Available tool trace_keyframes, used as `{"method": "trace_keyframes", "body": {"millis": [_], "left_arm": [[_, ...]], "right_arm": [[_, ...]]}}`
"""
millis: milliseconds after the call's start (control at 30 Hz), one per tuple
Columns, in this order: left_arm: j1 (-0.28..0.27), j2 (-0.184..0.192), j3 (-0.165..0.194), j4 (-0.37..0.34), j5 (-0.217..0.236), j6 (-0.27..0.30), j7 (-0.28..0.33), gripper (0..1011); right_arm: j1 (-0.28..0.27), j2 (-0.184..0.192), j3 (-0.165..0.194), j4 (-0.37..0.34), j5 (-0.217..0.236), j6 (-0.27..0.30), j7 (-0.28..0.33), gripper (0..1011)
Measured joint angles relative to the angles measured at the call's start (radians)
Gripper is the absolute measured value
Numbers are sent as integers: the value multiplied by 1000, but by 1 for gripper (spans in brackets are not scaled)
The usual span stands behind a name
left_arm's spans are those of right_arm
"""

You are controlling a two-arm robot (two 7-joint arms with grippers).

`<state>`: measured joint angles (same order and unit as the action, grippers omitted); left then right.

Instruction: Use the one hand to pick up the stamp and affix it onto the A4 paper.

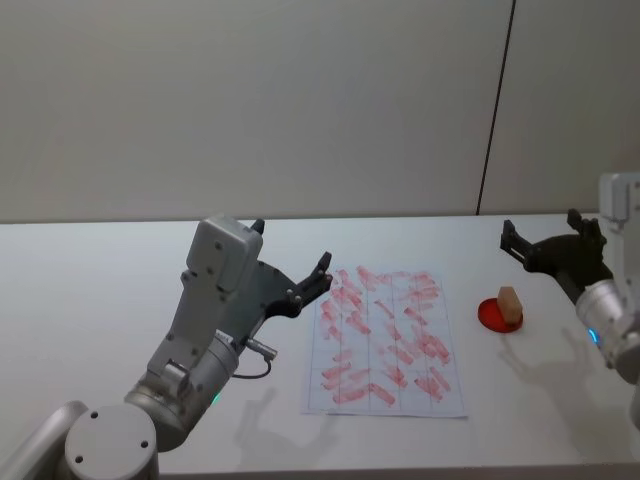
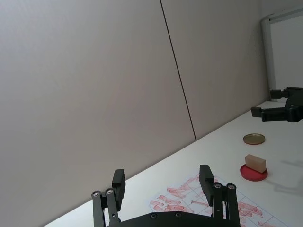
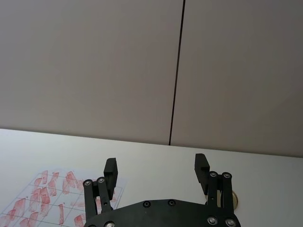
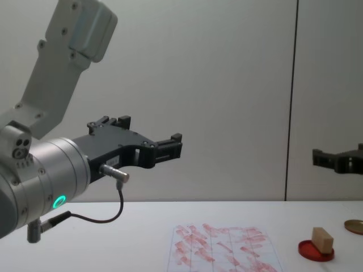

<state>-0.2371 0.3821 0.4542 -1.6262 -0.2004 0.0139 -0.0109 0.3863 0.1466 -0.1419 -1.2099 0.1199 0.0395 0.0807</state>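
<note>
The fingers (image 3: 111, 171) of the right gripper (image 1: 545, 240) are spread apart with nothing between them, as seen in the right wrist view. This black two-fingered gripper is held in the air above the right side of the counter (image 1: 90, 290), behind and above the stamp (image 1: 509, 304), and apart from it. A blue glow is seen on its white and silver arm in the head view.

The stamp, a small light tan wooden block, is set on a flat round red ink pad (image 1: 496, 317). The pad lies on the counter just to the right of the A4 paper (image 1: 385, 345), without touching it. In the chest view the block is seen standing on the pad a little tilted.

The A4 paper, a white sheet with a faint grid, is laid flat on the counter near its middle and is covered with red smudgy stamp prints.

A round brass-coloured disc (image 2: 254, 138) is seen on the counter beyond the ink pad in the left wrist view.

The left gripper (image 1: 322, 274) is held above the counter to the left of the paper, its fingers also parted and holding nothing. A green glowing ring is seen on its larger arm in the chest view.
</note>
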Motion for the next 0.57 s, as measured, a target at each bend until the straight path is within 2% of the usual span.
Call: {"method": "trace_keyframes", "body": {"millis": [200,567], "left_arm": [[0,0,0,0,0,0,0,993],[0,0,0,0,0,0,0,993]], "right_arm": [[-39,13,6,-60,2,-12,8,1001],[-74,24,10,-111,4,-23,14,1001]]}}
